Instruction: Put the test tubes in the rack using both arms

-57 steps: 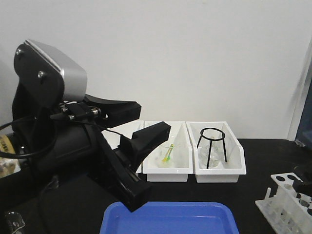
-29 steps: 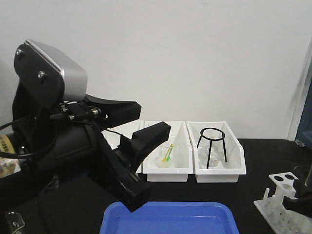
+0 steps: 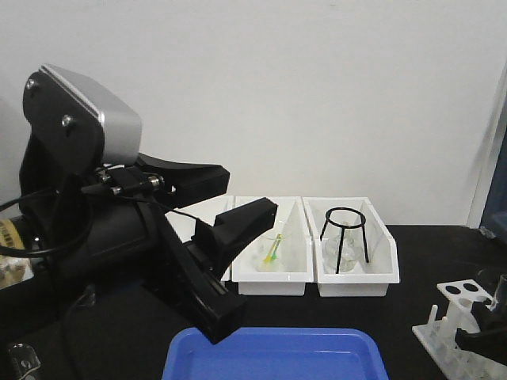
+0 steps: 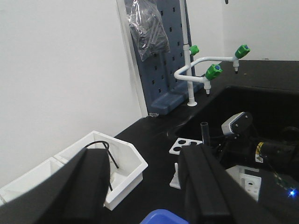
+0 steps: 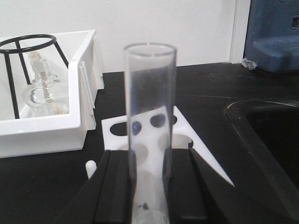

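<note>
A clear test tube (image 5: pixel 149 116) stands upright between the fingers of my right gripper (image 5: pixel 149 161), which is shut on it. The white rack (image 5: pixel 156 128) with round holes lies just behind and below the tube. In the front view the rack (image 3: pixel 462 298) sits at the lower right, with the right gripper (image 3: pixel 485 334) and the tube (image 3: pixel 501 286) at its right side. My left gripper (image 3: pixel 252 192) is open and empty, held above the table at the left. In the left wrist view it (image 4: pixel 144 156) points at the rack (image 4: pixel 186 145) and tube (image 4: pixel 204 133).
White open-front bins (image 3: pixel 273 279) stand at the back; one holds a black tripod ring (image 3: pixel 346 229) over a glass flask (image 5: pixel 39 93). A blue tray (image 3: pixel 277 356) lies at the front. A sink (image 4: pixel 261 100) and a green-tipped faucet (image 4: pixel 205 70) lie beyond the rack.
The right gripper with the tube has shifted at the lower right beside the rack, and the tube now shows at the frame's right edge. The left arm has not moved.
</note>
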Robot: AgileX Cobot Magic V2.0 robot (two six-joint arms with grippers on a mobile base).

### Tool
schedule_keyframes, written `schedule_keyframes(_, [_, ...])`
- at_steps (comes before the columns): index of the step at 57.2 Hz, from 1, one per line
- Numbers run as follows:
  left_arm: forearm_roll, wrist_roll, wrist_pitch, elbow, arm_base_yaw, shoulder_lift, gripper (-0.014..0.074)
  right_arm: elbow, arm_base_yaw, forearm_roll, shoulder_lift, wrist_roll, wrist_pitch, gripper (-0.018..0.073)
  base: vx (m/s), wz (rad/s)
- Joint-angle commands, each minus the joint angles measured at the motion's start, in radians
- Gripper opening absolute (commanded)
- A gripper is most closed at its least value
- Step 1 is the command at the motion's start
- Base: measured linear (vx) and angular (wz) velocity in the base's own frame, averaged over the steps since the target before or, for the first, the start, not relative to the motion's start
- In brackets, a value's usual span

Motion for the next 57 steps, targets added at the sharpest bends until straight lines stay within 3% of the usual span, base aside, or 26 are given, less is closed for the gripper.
schedule_keyframes(1, [-0.009, -0.003, -0.081, -0.030, -0.001, -0.021, 0.0447, -0.022, -0.004, -0.030, -0.035, 0.001, -0.072, 0.0042, 0.00, 0.00])
schedule_keyframes(31, [-0.009, -0.004, -0.081, -0.030, -0.001, -0.021, 0.0447, -0.022, -0.004, -0.037, -0.039, -0.002, -0.092, 0.0419, 0.00, 0.00])
schedule_keyframes(46, [-0.009, -0.004, -0.081, -0.030, -0.001, -0.021, 0.0447, -0.022, -0.004, 0.052, -0.148, -0.009, -0.116, 0.0446, 0.00, 0.00])
schedule_keyframes(57, [-0.009, -0.004, -0.081, -0.030, -0.001, -0.021, 0.0447, -0.022, -0.004, 0.051, -0.289, -0.009, -0.072, 0.0446, 0.00, 0.00])
